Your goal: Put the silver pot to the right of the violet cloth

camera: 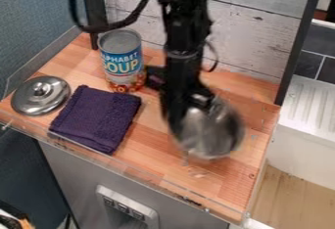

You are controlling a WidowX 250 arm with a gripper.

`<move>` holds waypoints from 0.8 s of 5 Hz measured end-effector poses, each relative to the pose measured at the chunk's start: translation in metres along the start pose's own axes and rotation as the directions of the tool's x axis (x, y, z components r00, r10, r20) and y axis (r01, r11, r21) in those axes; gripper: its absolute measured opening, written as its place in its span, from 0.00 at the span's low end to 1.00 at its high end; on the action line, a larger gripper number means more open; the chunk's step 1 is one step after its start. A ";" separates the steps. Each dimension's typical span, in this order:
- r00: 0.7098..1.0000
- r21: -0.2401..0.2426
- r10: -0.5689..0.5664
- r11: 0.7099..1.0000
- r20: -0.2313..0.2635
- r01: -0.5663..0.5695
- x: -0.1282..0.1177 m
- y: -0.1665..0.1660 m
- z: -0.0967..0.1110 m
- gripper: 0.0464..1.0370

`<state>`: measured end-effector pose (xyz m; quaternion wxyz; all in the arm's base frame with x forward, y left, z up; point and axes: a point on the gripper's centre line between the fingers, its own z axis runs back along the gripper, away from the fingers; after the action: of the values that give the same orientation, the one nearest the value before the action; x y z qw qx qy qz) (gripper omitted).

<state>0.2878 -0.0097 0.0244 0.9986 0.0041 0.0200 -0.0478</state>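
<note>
Silver pot in the claw, right of the violet cloth; set-down is the step to get right

Counter (147, 149): wooden top, runs under the cloth and out past it to the right; that right-hand stretch is the target surface.

Arm (182, 52): comes down from the top, to the right of the cloth. Gripper (188, 109) is right of the cloth too, closed on the pot near its upper left side, as far as the blur allows a reading.

Pot (209, 132): to the right of the cloth, apart from it, tilted. Judged to be off the wood; exact height cannot be told.

Cloth (98, 118): flat, folded; the reference for placement.

Soup can (122, 59): upright, just behind the cloth. Lid (40, 95): just left of the cloth.

Procedure, my judgement: sideways placement looks good enough, so go mainly downward. Let the low side of the base meet the wood first, then ease the tilt out until the base sits flat. Release only then; an early release could make the round pot rock or roll. Open gently and lift straight up, so no finger drags the rim back toward the cloth.
</note>
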 end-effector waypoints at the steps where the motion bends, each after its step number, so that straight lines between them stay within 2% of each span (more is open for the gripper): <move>1: 0.998 -0.013 0.023 1.000 -0.050 -0.024 -0.008 0.011 -0.022 0.03; 2: 0.998 -0.003 0.018 1.000 -0.057 -0.018 -0.009 0.014 -0.027 0.05; 3: 0.998 0.001 0.008 1.000 -0.065 -0.008 -0.017 0.014 -0.030 0.23; 4: 1.000 0.011 0.002 1.000 0.005 -0.002 -0.027 0.014 -0.008 0.54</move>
<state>0.2617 0.0065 0.0179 0.9987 0.0092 0.0174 -0.0470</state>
